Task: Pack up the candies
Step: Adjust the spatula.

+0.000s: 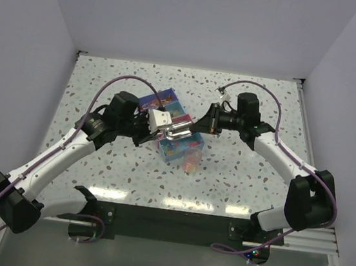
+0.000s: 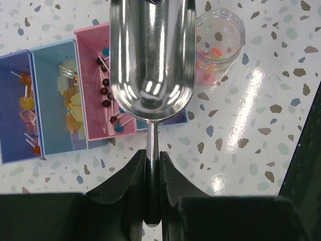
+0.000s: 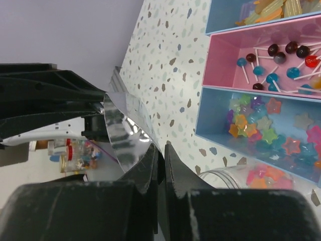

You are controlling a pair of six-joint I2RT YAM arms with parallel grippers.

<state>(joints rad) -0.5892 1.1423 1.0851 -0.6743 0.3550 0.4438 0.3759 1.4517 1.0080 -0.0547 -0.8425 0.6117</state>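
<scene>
left gripper [image 2: 153,159] and right gripper [image 3: 160,151] both clamp the scoop [image 2: 153,60].

The speckled table [image 1: 106,79] carries coloured bins [image 2: 45,110] and a clear jar [image 2: 233,50].

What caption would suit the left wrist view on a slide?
Left gripper holds an empty metal scoop by its handle above the pink lollipop tray.

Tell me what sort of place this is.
Most likely a robotics lab test booth, not a shop or kitchen. Two robot arms are bolted at the edge of a speckled table closed in by plain white walls. Trays of sorted sweets sit between them.
</scene>
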